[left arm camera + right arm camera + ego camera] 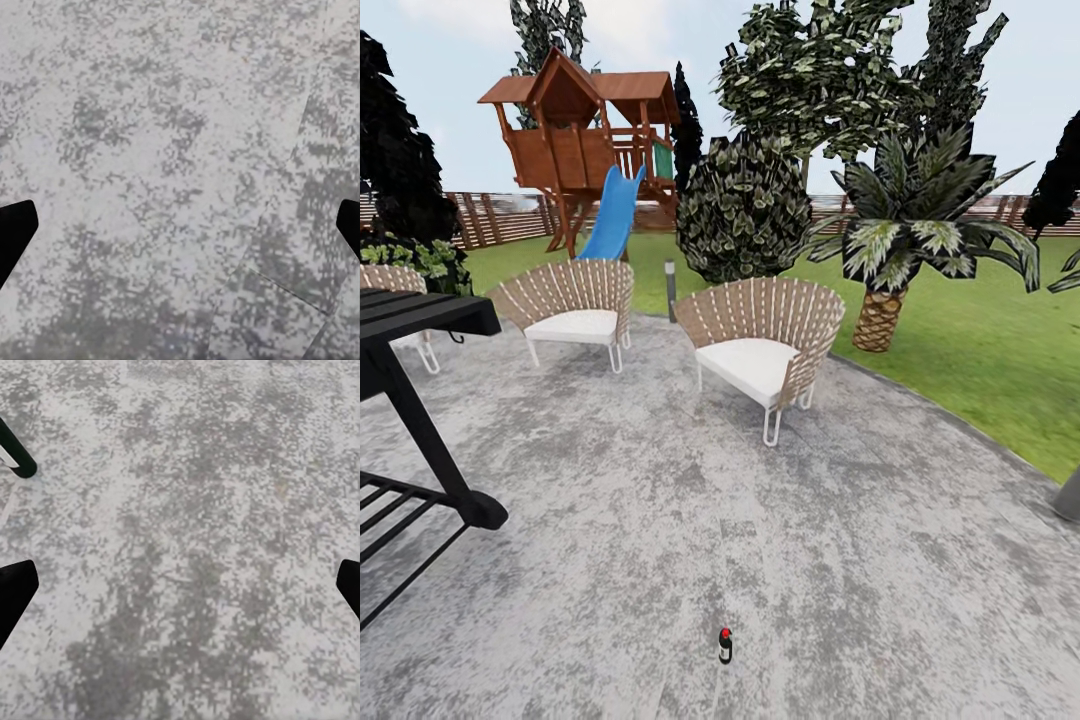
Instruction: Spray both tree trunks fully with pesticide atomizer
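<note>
The pesticide atomizer [725,645], a tiny dark bottle with a red top, stands upright on the grey stone patio near the bottom of the head view. Beyond the patio lies the garden's green lawn [980,330], closed off by a brown slat fence [500,215]. Blocky green-white foliage of a tall tree [810,70] rises behind a round bush, which hides its trunk. My left gripper [180,225] is open over bare paving, its dark fingertips [13,229] far apart. My right gripper [180,585] is also open over paving, holding nothing.
Two wicker chairs [765,345] [570,305] stand on the patio ahead. A black metal frame [420,400] juts in from the left. A palm [885,300], a round bush [745,210], a wooden playhouse with a blue slide [610,215] and a short lamp post [670,290] lie beyond.
</note>
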`<state>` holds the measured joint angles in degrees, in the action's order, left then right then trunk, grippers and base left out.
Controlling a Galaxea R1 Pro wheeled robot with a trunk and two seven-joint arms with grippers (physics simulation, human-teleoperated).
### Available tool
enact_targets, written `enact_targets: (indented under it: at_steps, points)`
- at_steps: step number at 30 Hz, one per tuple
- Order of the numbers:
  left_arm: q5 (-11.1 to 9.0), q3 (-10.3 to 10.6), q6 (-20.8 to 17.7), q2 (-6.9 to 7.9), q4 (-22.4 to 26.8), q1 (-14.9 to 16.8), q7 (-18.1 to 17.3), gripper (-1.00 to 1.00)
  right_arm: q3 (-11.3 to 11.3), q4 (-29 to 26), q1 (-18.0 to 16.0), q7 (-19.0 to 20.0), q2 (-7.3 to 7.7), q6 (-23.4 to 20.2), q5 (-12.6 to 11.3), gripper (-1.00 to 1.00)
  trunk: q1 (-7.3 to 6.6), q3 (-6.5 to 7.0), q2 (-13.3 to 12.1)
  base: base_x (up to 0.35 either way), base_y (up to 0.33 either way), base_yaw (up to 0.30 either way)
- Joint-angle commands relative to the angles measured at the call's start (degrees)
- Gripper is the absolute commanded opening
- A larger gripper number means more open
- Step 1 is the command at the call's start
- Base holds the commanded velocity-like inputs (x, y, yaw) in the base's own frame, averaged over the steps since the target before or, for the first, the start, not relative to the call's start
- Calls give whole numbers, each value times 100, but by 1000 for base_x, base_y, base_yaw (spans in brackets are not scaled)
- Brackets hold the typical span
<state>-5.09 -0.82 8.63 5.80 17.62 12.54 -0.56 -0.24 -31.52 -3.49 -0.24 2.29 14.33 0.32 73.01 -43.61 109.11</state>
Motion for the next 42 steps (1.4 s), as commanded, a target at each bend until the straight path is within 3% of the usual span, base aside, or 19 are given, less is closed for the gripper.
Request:
enact_targets:
  at_steps: [1,42]
  points:
    - [-53,3,16,0,-4,3,-6,100,-2,2,-3,-2,0,18,3,100,22,-23,44,0,0,0]
    - [-53,12,16,-17,-13,3,-6,100,-2,-3,-3,-2,0,18,3,100,922,-760,1688,0,0,0]
